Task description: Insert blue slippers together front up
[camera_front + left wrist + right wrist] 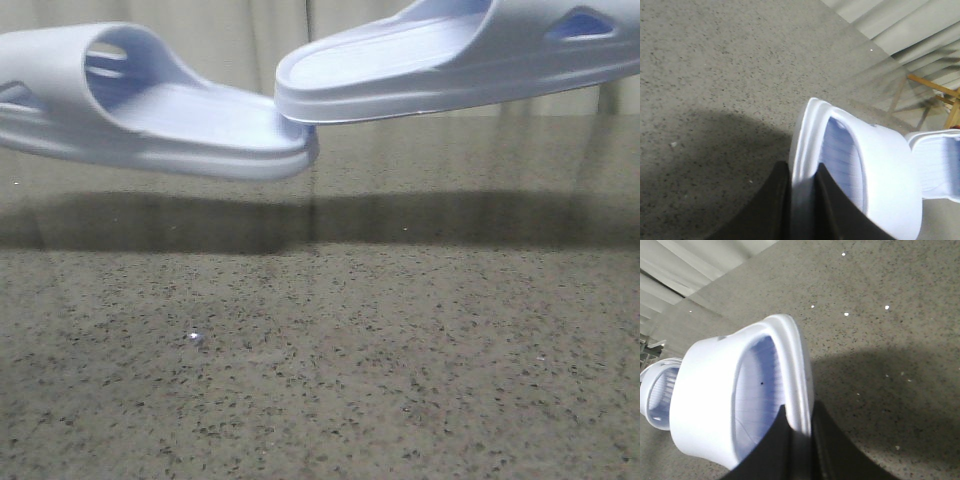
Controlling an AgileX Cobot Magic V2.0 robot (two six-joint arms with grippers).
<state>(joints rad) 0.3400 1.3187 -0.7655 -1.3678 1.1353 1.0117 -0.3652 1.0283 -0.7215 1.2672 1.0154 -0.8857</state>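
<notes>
Two pale lavender-blue slippers hang in the air above the speckled table. In the front view the left slipper (170, 115) lies level with its open end toward the middle; the right slipper (440, 60) sits a little higher, and its end overlaps the left one's end. My left gripper (804, 172) is shut on the sole edge of its slipper (865, 170); the other slipper (940, 165) shows beyond. My right gripper (799, 420) is shut on the sole edge of its slipper (735, 390); the other slipper (660, 390) shows beyond. Neither gripper shows in the front view.
The grey speckled table (320, 370) stretches below, with the slippers' shadow across its far part. Pale curtains (250, 40) hang behind. A wooden frame (935, 92) stands past the table's far edge in the left wrist view.
</notes>
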